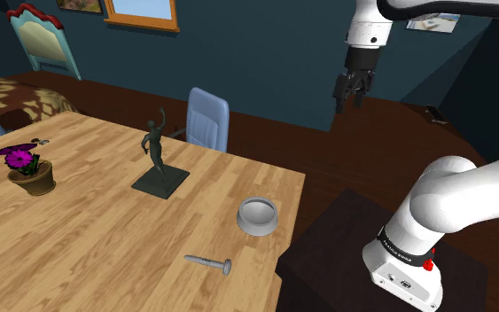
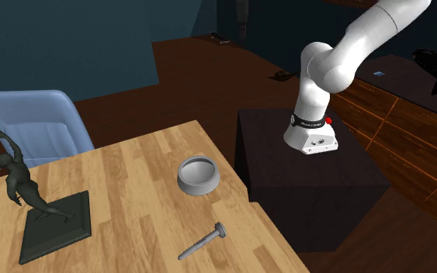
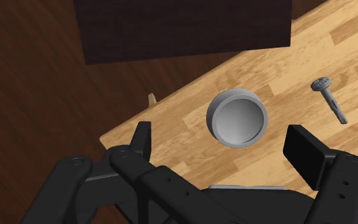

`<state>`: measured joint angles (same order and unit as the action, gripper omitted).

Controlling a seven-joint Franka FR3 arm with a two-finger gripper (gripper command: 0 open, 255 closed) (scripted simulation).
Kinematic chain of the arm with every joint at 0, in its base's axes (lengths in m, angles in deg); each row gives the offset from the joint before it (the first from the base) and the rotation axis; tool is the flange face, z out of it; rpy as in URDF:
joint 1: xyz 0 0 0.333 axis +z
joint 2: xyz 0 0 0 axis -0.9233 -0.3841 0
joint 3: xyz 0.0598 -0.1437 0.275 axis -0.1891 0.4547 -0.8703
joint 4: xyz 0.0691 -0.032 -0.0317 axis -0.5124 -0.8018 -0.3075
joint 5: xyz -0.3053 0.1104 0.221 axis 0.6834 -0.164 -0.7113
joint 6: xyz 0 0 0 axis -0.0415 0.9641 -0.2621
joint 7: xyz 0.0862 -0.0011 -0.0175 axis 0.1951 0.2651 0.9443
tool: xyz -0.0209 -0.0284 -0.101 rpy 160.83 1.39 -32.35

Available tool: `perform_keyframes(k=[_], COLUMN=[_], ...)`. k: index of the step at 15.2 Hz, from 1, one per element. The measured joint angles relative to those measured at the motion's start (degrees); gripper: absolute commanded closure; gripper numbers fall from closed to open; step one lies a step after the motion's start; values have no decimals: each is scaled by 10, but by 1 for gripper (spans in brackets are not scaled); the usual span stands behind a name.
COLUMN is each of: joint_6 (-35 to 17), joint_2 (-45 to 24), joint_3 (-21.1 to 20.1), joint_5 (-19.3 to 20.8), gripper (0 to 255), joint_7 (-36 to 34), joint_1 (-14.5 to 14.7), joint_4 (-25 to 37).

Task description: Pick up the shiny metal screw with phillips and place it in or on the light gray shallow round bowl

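Observation:
A grey metal screw (image 1: 207,262) lies on its side near the wooden table's right edge, a short way from the light grey round bowl (image 1: 258,215). The second exterior view has the screw (image 2: 203,241) in front of the bowl (image 2: 198,175). My gripper (image 1: 349,101) hangs high in the air, above and beyond the table's edge on the stand's side, open and holding nothing. Looking down from the wrist, I see the bowl (image 3: 236,118) far below between the spread fingers (image 3: 304,149), and the screw (image 3: 329,100) lies off to one side of it.
A dark figurine on a flat base (image 1: 159,161) stands mid-table, and a potted purple flower (image 1: 29,170) is at the shoulder view's left. A light blue chair (image 1: 207,118) sits behind the table. The dark stand (image 2: 310,174) adjoins the table (image 2: 131,225) near the bowl.

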<state>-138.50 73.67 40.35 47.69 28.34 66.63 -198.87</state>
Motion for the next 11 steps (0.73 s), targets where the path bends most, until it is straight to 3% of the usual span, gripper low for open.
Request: perform_keyframes(k=[3, 11], joint_6=[-21, -162], joint_2=[-3, -68], joint_3=[-4, -38], joint_5=[-5, -41], gripper=[0, 0], joint_7=[2, 10], joint_1=[5, 46], joint_4=[-17, -89])
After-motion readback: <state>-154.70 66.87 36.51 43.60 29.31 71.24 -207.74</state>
